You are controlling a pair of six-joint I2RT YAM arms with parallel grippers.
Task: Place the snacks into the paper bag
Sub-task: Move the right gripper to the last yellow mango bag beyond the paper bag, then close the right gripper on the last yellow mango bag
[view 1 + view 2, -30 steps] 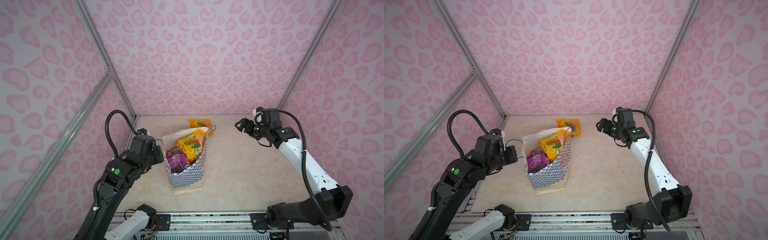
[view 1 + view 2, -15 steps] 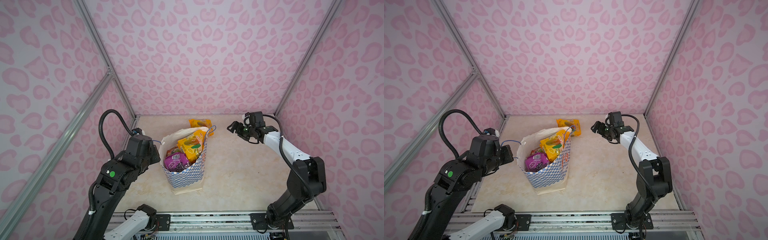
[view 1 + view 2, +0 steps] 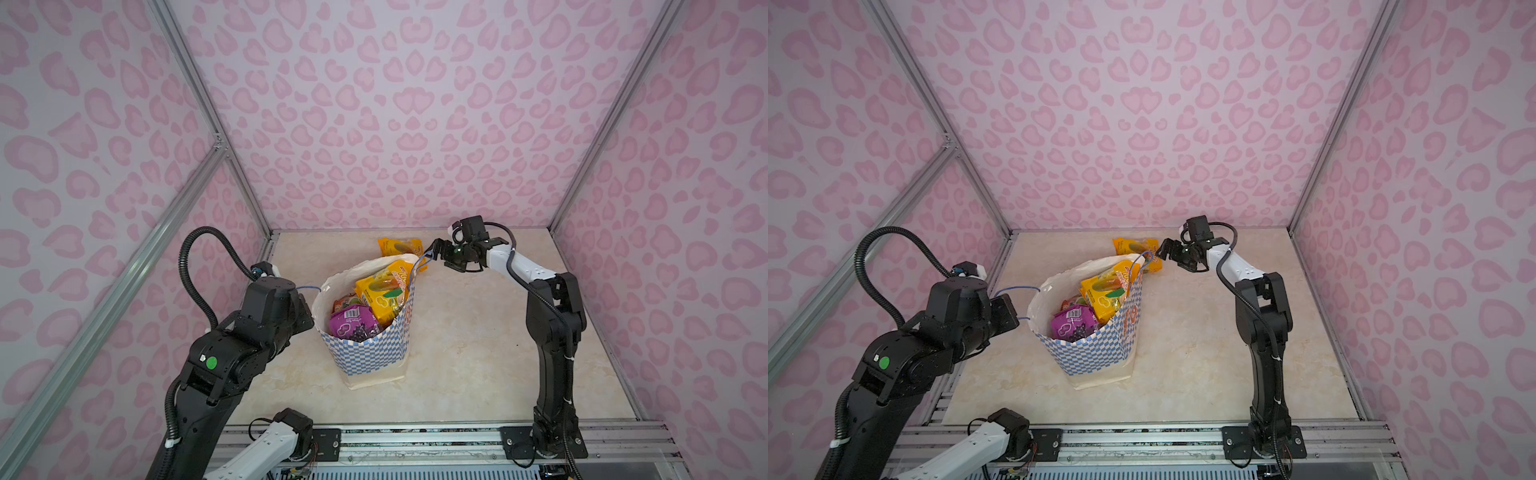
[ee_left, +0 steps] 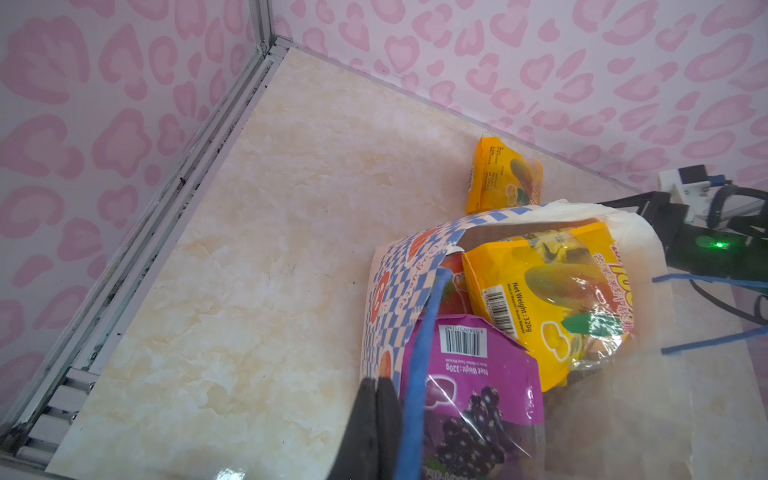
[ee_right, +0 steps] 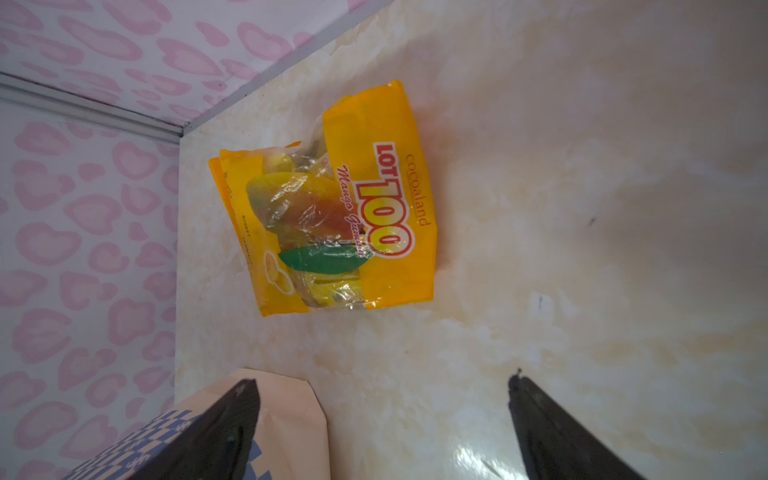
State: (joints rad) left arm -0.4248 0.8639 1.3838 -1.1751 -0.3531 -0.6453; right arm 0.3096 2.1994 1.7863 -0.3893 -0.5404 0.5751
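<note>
Right gripper (image 5: 380,382), jaws spread wide and holding nothing, hovers just behind the paper bag (image 3: 370,353). It faces the only snack seen outside the bag, a yellow mango packet (image 5: 332,208) lying flat on the table (image 3: 478,353) beyond the bag's far rim. Left gripper (image 4: 376,399), pinched shut, appears to hold the near cord handle (image 3: 1013,291), drawing the bag's mouth open on its side.

The bag leans and is well filled: a large yellow packet (image 3: 382,291) and a purple packet (image 3: 353,324) rise to its rim.

The risks look plain. One right finger sits beside the bag's far rim and the far cord handle (image 3: 415,266), and a careless reach could snag either and topple the bag. The glossy film may slip from a shallow pinch. With so little room left, a packet dropped on top could slide back out, and a harder pull on the near handle could tip the load.
</note>
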